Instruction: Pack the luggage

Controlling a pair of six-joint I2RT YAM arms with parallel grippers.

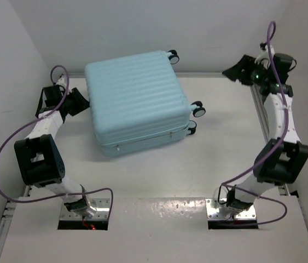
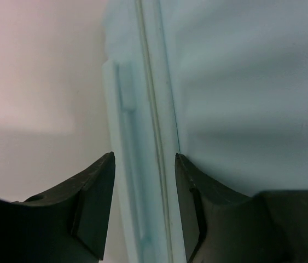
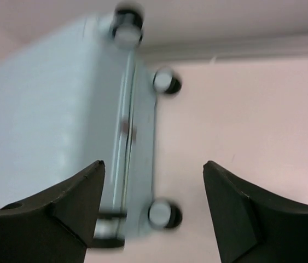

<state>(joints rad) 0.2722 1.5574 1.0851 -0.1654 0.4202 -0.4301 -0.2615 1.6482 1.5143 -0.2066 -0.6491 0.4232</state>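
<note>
The luggage (image 1: 137,98) is a large pale-blue ribbed suitcase lying flat and closed at the back middle of the table, its wheels (image 1: 199,109) facing right. My left gripper (image 1: 83,102) is at its left side. In the left wrist view the open gripper (image 2: 144,160) straddles the suitcase's side seam and moulded ridge (image 2: 143,109). The right finger lies against the shell and the left one stands off it. My right gripper (image 1: 229,72) is open and empty, raised to the right of the suitcase. In the right wrist view the gripper (image 3: 154,164) points at the wheeled end of the luggage (image 3: 50,120).
White walls close in the table at the back and on both sides. A metal rail (image 1: 260,115) runs along the right edge. The arms' base plates (image 1: 85,211) sit at the near edge. Bare table (image 1: 159,175) lies between the suitcase and the bases.
</note>
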